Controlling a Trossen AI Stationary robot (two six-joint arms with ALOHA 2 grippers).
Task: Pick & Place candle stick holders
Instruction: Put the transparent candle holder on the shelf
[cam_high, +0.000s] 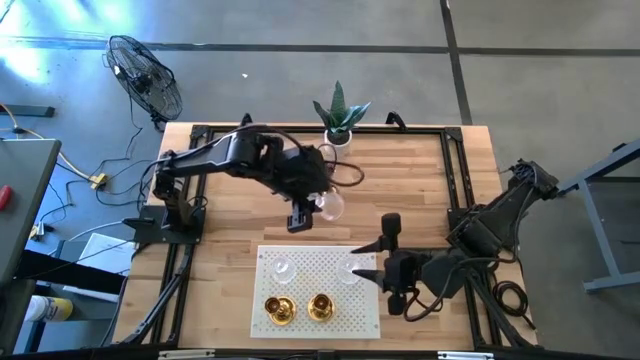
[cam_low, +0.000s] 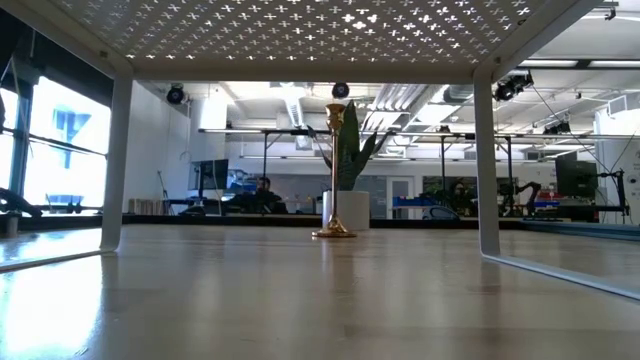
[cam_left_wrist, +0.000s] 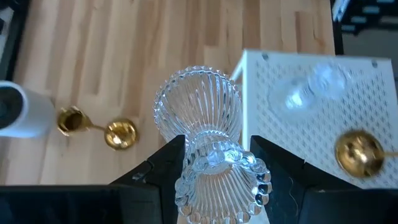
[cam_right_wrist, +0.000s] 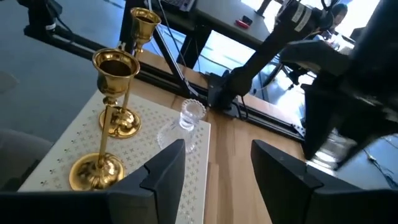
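My left gripper (cam_high: 318, 203) hangs over the middle of the table, shut on a clear ribbed glass candle stick holder (cam_left_wrist: 200, 109). On the white perforated mat (cam_high: 318, 262) at the near edge stand two gold holders (cam_high: 280, 309) (cam_high: 320, 306) and two glass ones (cam_high: 283, 268) (cam_high: 350, 270). Another gold holder (cam_low: 333, 170) stands upright on its round base on the table, in front of the plant pot (cam_low: 350, 208). My right gripper (cam_right_wrist: 217, 180) hovers open at the mat's right edge with nothing between its fingers. My left gripper pinches the glass holder's narrow waist (cam_left_wrist: 211, 152) between its two fingers (cam_left_wrist: 165, 163), which lie across it. The fingers slant down from the table's left. The holder is lifted clear of the table, one flared end (cam_left_wrist: 199, 93) reaching out beyond the fingertips.
A green plant (cam_high: 338, 112) in a white pot stands at the table's far edge. The mat is a raised shelf on legs (cam_low: 487, 160). A black frame (cam_high: 455, 170) runs around the table top. Bare wood lies between the mat and the plant.
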